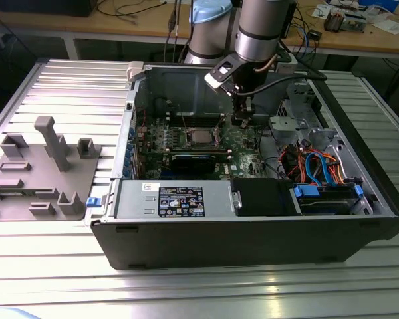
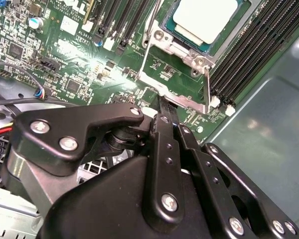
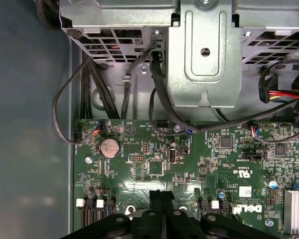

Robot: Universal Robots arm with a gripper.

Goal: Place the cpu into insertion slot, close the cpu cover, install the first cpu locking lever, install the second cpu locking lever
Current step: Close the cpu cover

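The pincer [image 2: 162,107], black linkage and all, sits closest to the lens. Its two fingers are clenched flat against each other, with nothing seen between them. The first wrist view shows the same pincer [image 3: 162,195] with only a thin seam between the tips. In the second wrist view those tips are at the free edge of the raised silvery cpu cover beside the insertion slot [image 2: 199,61]. The cpu [image 2: 205,17] lies in that slot, pale metal top upward. The cpu cover [image 2: 182,47] stands open, swung up off it.

So the chip looks placed and the cover still open, and the work in hand reads as closing the cpu cover. In my judgement this step calls for a steady push with the closed tips, so the cover swings down over the cpu without slipping onto the green motherboard [image 2: 79,64].

In the exterior view the open computer case [image 1: 253,232] takes up the middle of the frame on the ribbed counter [image 1: 60,80]. It holds the motherboard, a black box [image 1: 263,196] by its near wall, and blue and orange cables [image 1: 319,166] at lower right. At the frame's left, a grey fixture plate [image 1: 40,173] carries moulded uprights.
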